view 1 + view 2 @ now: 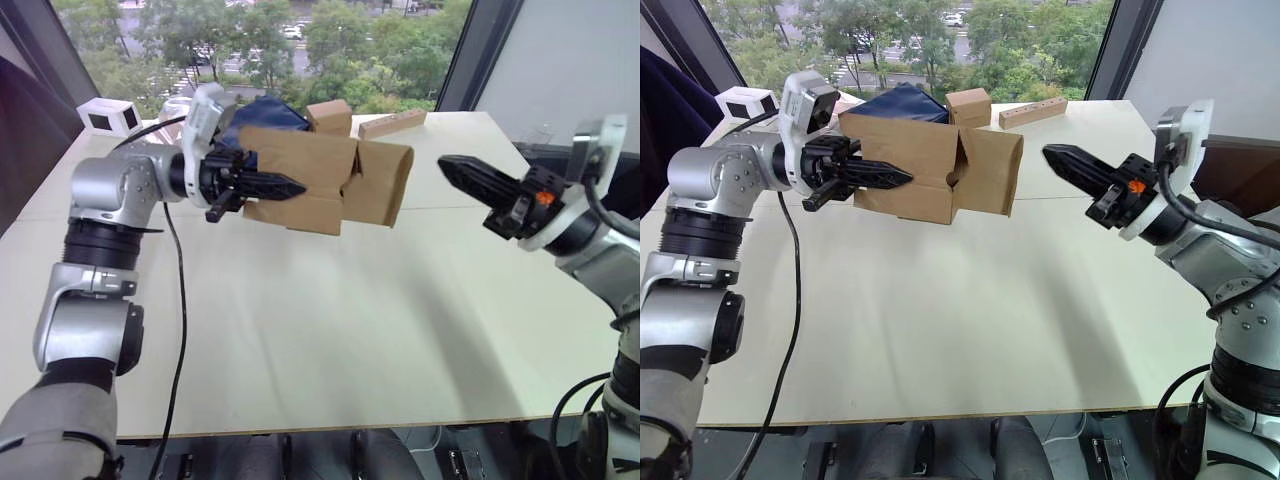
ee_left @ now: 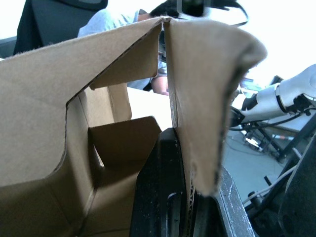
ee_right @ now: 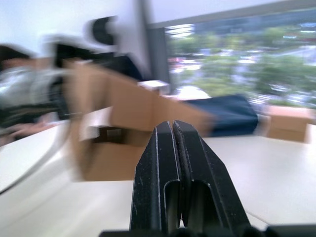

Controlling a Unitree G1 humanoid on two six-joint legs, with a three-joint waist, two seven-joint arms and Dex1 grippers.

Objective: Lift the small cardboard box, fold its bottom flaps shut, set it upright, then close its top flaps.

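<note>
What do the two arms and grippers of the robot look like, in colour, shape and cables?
Both arms are made of silver-grey rounded segments with black ribbed joints. The left gripper and the right gripper each have two black tapered fingers. A black cable hangs along the left arm. The right wrist carries a white housing and a small orange part.

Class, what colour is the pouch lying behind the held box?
Navy blue pouch, clearest in the right eye view.
</note>
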